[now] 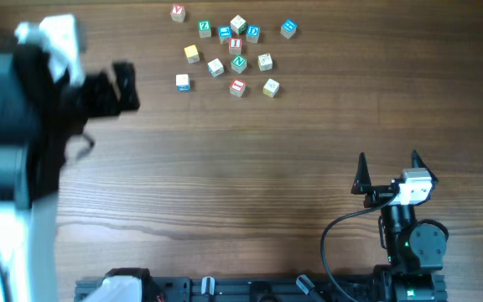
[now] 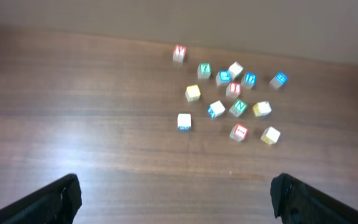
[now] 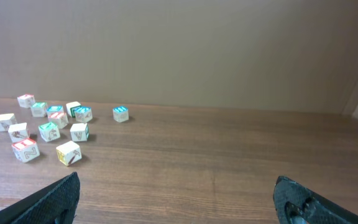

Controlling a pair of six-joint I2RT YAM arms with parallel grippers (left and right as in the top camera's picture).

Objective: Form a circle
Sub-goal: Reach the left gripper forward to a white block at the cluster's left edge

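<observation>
Letter cubes (image 1: 236,44) are clustered loosely near the far edge of the table (image 1: 225,176). Left gripper (image 2: 178,200) and right gripper (image 1: 388,161) are spread wide, nothing held.

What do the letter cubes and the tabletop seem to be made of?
Letter cubes: probably wood, judging by pale cream faces and square edges, with matte red, green and blue printed letters; too small to see grain. Table: brown wood-grain surface, perhaps laminate or veneer; a soft sheen shows in the left wrist view.

Letter cubes (image 1: 236,44) on table (image 1: 225,184), far side
</observation>
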